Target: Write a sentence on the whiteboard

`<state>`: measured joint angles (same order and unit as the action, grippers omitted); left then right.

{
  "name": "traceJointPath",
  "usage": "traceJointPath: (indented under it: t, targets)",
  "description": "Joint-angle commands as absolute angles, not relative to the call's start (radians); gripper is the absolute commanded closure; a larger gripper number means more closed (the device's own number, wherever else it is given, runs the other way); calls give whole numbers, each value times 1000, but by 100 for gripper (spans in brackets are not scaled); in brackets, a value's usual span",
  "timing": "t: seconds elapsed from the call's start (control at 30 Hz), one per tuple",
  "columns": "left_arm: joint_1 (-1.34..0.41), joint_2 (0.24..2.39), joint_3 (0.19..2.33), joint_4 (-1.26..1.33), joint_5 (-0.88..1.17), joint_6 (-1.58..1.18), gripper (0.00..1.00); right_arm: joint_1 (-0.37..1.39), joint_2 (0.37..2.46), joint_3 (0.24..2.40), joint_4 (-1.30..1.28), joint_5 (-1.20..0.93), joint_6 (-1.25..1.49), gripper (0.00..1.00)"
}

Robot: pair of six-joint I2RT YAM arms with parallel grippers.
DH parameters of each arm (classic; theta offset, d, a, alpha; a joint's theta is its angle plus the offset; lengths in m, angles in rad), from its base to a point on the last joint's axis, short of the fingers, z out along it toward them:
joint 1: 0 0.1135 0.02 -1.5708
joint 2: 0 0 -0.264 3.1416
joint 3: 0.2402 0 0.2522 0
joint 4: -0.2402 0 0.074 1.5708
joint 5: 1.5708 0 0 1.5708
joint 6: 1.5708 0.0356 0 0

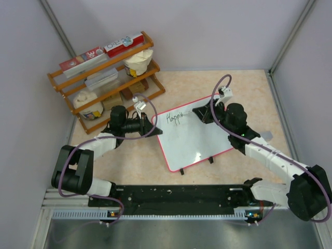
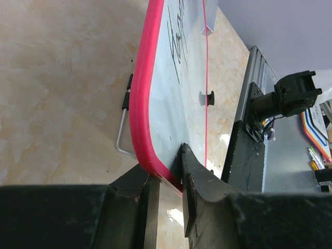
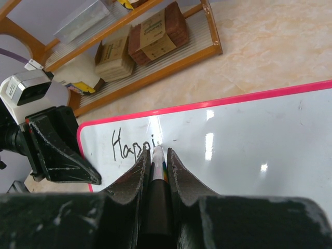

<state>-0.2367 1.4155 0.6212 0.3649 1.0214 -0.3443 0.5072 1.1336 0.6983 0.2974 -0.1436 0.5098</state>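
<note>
On the beige table [image 1: 249,89], the red-rimmed whiteboard [image 1: 197,142] carries black lettering [image 1: 175,118], "Happi".

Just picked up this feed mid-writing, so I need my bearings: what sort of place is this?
Probably an enclosed robot test cell: plain panel walls box in a stone-patterned tabletop, a wooden rack holds packaged goods, and a black mounting rail lines the near edge.

left jaws seemingly clamped, right jaws closed
</note>
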Motion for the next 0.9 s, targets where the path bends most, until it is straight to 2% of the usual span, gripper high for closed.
traceJointPath:
  t: [0.0, 0.87]
  targets:
    - [-261, 1420, 620, 339, 974, -207, 100, 495, 1151, 742, 294, -86, 500, 100]
    - [-262, 1420, 618, 336, 971, -206, 100, 471, 1118, 706, 272, -77, 508, 100]
